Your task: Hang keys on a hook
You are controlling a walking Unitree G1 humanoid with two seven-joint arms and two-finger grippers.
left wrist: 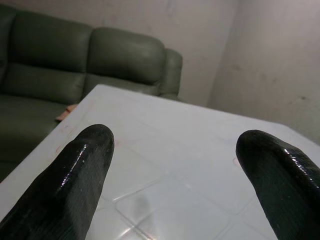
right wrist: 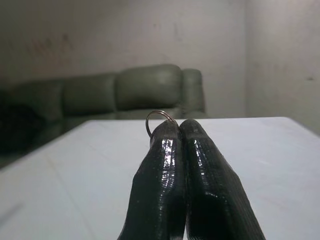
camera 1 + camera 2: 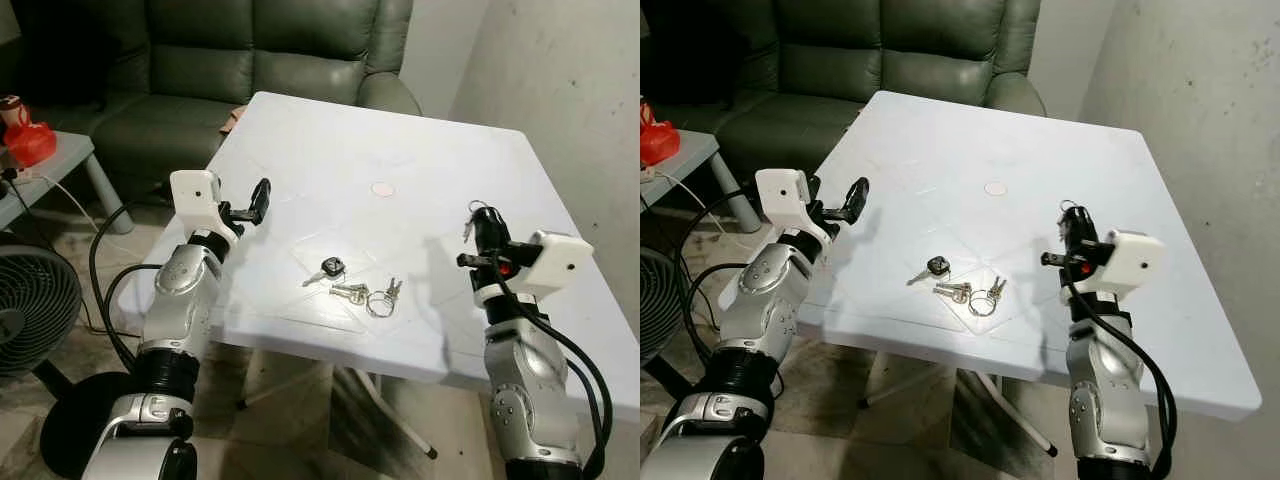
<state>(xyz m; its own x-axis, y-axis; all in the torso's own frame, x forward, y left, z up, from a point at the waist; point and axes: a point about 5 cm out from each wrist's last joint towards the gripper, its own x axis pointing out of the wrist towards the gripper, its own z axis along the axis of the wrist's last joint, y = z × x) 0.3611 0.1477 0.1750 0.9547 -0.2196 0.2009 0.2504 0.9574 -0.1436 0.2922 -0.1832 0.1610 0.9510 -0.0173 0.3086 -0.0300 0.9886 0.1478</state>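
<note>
My right gripper (image 3: pixel 483 214) is raised over the right side of the white table (image 3: pixel 330 140) and is shut on a small metal key ring (image 2: pixel 159 116). The ring pokes out above the closed fingertips, and a small key (image 3: pixel 467 231) dangles beside them. On the table's front middle lie a black-headed key (image 3: pixel 329 267) and a bunch of silver keys on a ring (image 3: pixel 367 296). My left gripper (image 3: pixel 257 200) hovers open over the table's left edge with nothing between its fingers (image 1: pixel 82 165).
A green sofa (image 3: pixel 250 60) stands behind the table. A black fan (image 3: pixel 35 300) and a small grey side table (image 3: pixel 60 160) carrying a red object (image 3: pixel 25 140) are at the left. A pale wall (image 3: pixel 560 90) runs close along the right.
</note>
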